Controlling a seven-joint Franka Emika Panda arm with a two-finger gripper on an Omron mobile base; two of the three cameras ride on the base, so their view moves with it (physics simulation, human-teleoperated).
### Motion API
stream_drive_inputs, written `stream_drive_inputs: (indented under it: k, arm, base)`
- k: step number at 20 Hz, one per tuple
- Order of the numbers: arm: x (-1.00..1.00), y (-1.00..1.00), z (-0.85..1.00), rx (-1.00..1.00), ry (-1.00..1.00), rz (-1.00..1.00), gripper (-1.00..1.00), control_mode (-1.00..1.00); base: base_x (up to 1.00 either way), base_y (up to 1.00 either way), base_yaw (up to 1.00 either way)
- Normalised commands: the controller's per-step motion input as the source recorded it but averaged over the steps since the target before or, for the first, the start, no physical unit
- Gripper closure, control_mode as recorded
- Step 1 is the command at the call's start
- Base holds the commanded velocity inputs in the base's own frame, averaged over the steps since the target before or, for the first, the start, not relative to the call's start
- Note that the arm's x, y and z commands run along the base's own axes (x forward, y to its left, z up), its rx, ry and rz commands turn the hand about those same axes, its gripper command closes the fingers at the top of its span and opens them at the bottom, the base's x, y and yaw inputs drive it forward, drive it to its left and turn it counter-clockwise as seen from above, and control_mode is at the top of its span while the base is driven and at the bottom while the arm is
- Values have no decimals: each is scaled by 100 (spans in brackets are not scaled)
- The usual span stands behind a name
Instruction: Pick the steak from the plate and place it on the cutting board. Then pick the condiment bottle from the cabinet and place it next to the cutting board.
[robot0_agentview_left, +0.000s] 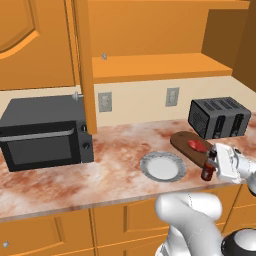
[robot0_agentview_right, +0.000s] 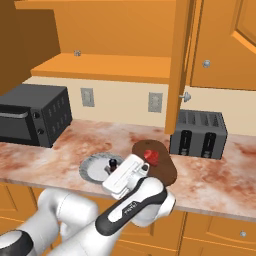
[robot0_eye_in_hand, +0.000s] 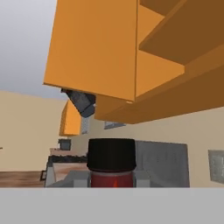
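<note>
The red steak (robot0_agentview_left: 197, 145) (robot0_agentview_right: 151, 156) lies on the dark oval cutting board (robot0_agentview_left: 186, 139) (robot0_agentview_right: 162, 170). To the board's left sits the bare grey-white plate (robot0_agentview_left: 162, 166) (robot0_agentview_right: 91, 168). My gripper (robot0_agentview_left: 210, 167) (robot0_agentview_right: 116, 168) (robot0_eye_in_hand: 111, 181) is shut on the condiment bottle (robot0_agentview_left: 207, 173) (robot0_agentview_right: 113, 163) (robot0_eye_in_hand: 111, 154), held upright and low at the board's near edge, between board and plate. Whether the bottle's base touches the counter I cannot tell. Above the counter, the orange cabinet shelf (robot0_agentview_left: 155, 67) (robot0_agentview_right: 100, 67) stands exposed behind an open door (robot0_agentview_left: 84, 60) (robot0_agentview_right: 179, 60).
A black toaster (robot0_agentview_left: 219, 117) (robot0_agentview_right: 200, 134) stands right behind the board. A black microwave (robot0_agentview_left: 45, 132) (robot0_agentview_right: 32, 114) sits at the counter's left. The counter's front edge (robot0_agentview_left: 75, 206) runs just below the plate. My own arm (robot0_agentview_right: 135, 205) crosses in front of it.
</note>
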Motion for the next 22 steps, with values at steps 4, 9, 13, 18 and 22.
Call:
stream_drive_inputs:
  k: [4, 9, 13, 18, 22]
  arm:
    - [24, -16, -24, 2, 0, 0, 100, -100]
    - [26, -11, -25, 2, 0, 0, 100, -100]
    - [25, -4, -23, 2, 0, 0, 100, -100]
    - [25, -1, -25, 2, 0, 0, 100, -100]
    - [24, 0, -24, 3, 0, 0, 100, -100]
  base:
    - [0, 0, 0]
    - [0, 0, 0]
    - [0, 0, 0]
    - [0, 0, 0]
    - [0, 0, 0]
